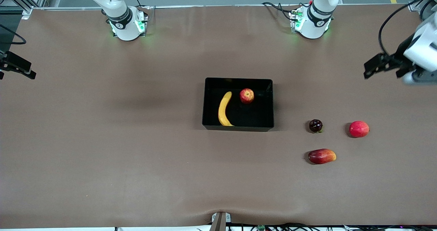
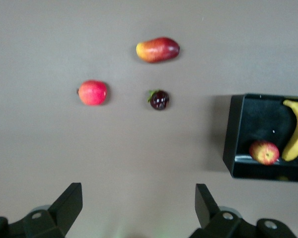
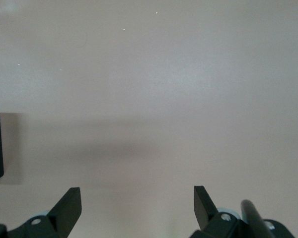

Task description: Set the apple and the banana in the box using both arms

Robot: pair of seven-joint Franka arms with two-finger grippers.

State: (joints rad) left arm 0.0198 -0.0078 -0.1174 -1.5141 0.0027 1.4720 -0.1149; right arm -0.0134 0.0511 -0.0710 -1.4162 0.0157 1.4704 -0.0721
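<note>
The apple (image 1: 246, 96) and banana (image 1: 224, 109) are seen lying side by side in the box (image 1: 238, 125) at mid-table (image 1: 136, 138). The left hand (image 2: 137, 203) and right hand (image 3: 137, 203) are held apart and empty over bare table, at opposite ends.

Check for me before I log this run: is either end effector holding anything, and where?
Nothing is held: left end effector and right end effector are open and empty; apple and banana lie in the box.
</note>
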